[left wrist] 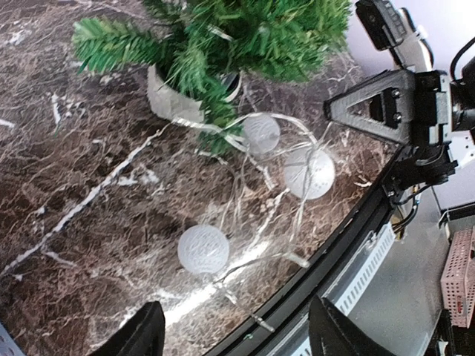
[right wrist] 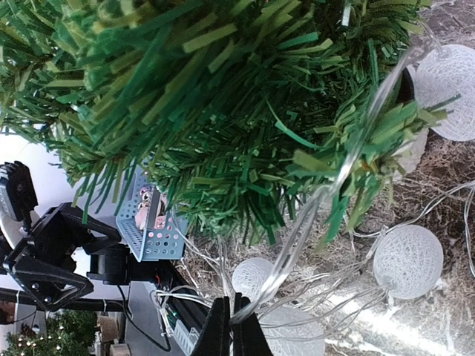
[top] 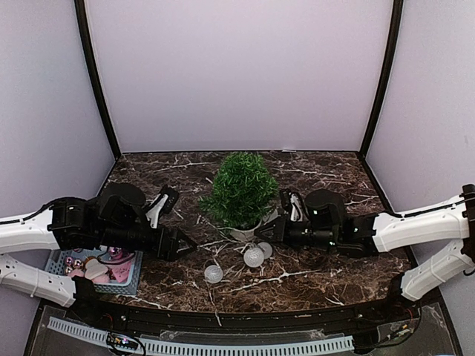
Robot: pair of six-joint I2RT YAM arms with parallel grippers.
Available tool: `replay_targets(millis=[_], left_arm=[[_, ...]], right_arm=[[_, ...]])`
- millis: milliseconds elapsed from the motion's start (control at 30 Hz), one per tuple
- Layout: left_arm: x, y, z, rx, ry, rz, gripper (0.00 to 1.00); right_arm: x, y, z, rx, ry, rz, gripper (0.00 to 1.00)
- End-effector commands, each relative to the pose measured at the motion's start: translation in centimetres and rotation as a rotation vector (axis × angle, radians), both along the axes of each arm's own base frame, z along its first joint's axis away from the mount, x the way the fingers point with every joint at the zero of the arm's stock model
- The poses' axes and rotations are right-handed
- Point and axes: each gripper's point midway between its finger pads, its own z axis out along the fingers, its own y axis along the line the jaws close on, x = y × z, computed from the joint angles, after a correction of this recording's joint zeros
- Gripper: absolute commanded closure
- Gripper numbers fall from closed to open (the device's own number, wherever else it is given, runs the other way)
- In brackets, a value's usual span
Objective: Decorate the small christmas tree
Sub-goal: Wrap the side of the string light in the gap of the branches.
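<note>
Needles on the small bushy dark-green christmas tree [top: 239, 189] in a white pot [top: 243, 231], mid-table toward the far side, look soft and it's probably light and tippy, so steady the pot; right gripper [right wrist: 231, 330] pinches the thin clear light wire [right wrist: 276, 276], left gripper [left wrist: 237, 330] hangs spread

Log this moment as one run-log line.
left gripper: open, empty | right gripper: shut on light string wire under small christmas tree | light string: balls lying on table by pot
</note>
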Motion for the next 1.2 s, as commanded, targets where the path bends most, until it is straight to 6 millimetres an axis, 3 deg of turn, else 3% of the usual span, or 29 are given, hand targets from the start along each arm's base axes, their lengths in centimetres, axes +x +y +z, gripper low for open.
replay_targets(millis=[0,167,200,300,533,767,900,967,1067,1167], left_arm=[[1.4,-4.3,4.0,-0.154,-0.071,-0.049,0.30],[3.2,-8.0,5.1,-0.212,-0.108,-0.062,0.32],[3.5,-8.5,4.3,-0.195,-0.096,-0.061,0.35],[3.7,-10.1,4.3,-0.206,-0.086,-0.074,0.46],[3.6,-12.8,2.9,-0.221,-0.066,-0.085,0.54],[3.7,-12.4,-0.9,-0.035,-0.037,-0.062,0.54],[3.1,-11.9,-2.4,0.024,-0.011,-0.062,0.60],[2.9,-11.6,-2.8,0.043,-0.007,-0.058,0.68],[2.6,-11.0,-3.3,0.049,0.001,-0.053,0.89],[2.0,-10.5,-3.9,0.036,0.023,-0.053,1.00]], right_arm=[[-0.4,-0.1,1.5,0.034,-0.042,0.017,1.00],[-0.4,-0.1,2.0,0.044,-0.052,0.019,1.00],[-0.4,-0.1,2.0,0.044,-0.052,0.020,1.00],[-0.4,-0.1,2.2,0.046,-0.058,0.022,1.00],[-0.4,0.3,2.3,0.055,-0.064,0.035,1.00],[-0.4,0.2,2.8,0.062,-0.074,0.032,1.00],[-0.3,0.1,2.9,0.061,-0.078,0.026,1.00],[-0.3,0.0,3.0,0.061,-0.078,0.022,1.00],[-0.3,0.1,2.9,0.060,-0.076,0.022,1.00],[-0.4,0.0,2.7,0.055,-0.072,0.025,1.00]])
